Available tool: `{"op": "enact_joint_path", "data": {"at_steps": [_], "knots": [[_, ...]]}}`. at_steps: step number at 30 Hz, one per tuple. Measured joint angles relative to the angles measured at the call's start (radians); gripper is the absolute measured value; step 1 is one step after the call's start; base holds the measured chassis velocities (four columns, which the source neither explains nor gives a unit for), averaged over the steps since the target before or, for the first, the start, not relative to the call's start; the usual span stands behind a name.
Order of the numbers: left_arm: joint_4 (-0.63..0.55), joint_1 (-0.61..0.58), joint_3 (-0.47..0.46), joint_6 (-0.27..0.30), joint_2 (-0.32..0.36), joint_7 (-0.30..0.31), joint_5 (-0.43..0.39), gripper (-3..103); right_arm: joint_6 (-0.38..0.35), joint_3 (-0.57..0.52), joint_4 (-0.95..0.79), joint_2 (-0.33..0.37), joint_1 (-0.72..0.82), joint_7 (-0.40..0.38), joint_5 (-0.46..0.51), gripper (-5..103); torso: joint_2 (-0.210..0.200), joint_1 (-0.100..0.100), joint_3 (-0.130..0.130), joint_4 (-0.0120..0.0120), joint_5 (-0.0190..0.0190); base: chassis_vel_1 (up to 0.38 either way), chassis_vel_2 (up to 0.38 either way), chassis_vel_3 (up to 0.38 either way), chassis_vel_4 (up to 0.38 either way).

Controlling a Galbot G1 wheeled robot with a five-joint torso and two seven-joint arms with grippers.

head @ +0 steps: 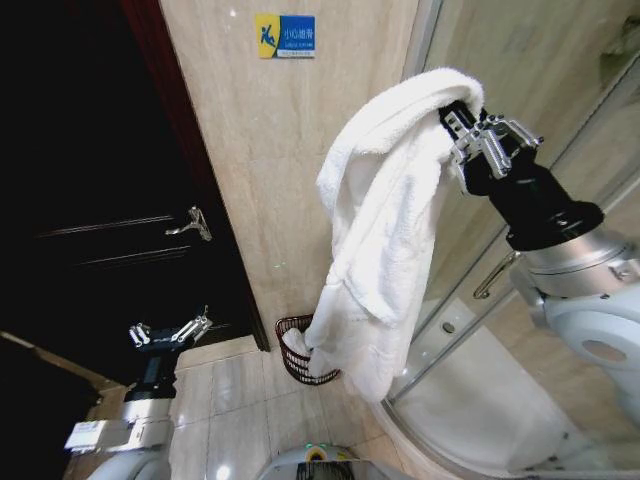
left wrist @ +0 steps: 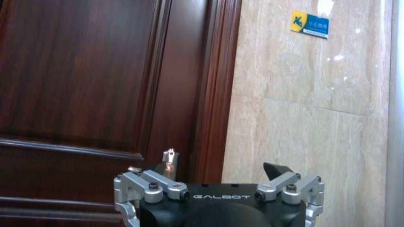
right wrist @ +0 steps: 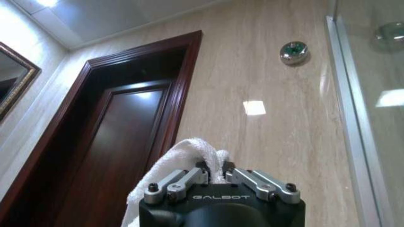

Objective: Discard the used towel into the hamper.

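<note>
The white used towel [head: 380, 240] hangs in a long fold from my right gripper [head: 457, 128], which is raised high at the upper right and shut on the towel's top edge. In the right wrist view the fingers [right wrist: 189, 177] pinch the towel [right wrist: 183, 156] between them. The towel's lower end dangles just above and in front of the hamper [head: 287, 328], a small dark wire basket on the floor against the marble wall; some white cloth shows inside it. My left gripper [head: 170, 333] sits low at the left, open and holding nothing, and faces the door [left wrist: 222, 169].
A dark wooden door [head: 100, 200] with a metal handle [head: 190, 225] stands at the left. A blue and yellow sign [head: 285, 35] is on the marble wall. The glass shower enclosure [head: 540, 60] with its handle [head: 495, 275] and curved base is at the right.
</note>
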State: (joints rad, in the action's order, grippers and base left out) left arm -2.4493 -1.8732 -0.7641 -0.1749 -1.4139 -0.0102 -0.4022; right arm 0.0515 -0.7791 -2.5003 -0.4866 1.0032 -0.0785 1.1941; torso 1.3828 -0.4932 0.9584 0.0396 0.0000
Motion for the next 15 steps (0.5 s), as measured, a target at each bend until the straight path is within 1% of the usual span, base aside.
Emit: {"op": "enact_joint_path", "data": {"at_steps": [15], "knots": [[0.0, 0.0, 0.0, 0.0, 0.0, 0.0, 0.0, 100, 0.0, 0.0, 0.0, 0.0, 0.0, 0.0, 0.0, 9, 0.0, 0.0, 0.0, 0.0, 0.0, 0.0, 0.0, 0.0, 0.0]]}}
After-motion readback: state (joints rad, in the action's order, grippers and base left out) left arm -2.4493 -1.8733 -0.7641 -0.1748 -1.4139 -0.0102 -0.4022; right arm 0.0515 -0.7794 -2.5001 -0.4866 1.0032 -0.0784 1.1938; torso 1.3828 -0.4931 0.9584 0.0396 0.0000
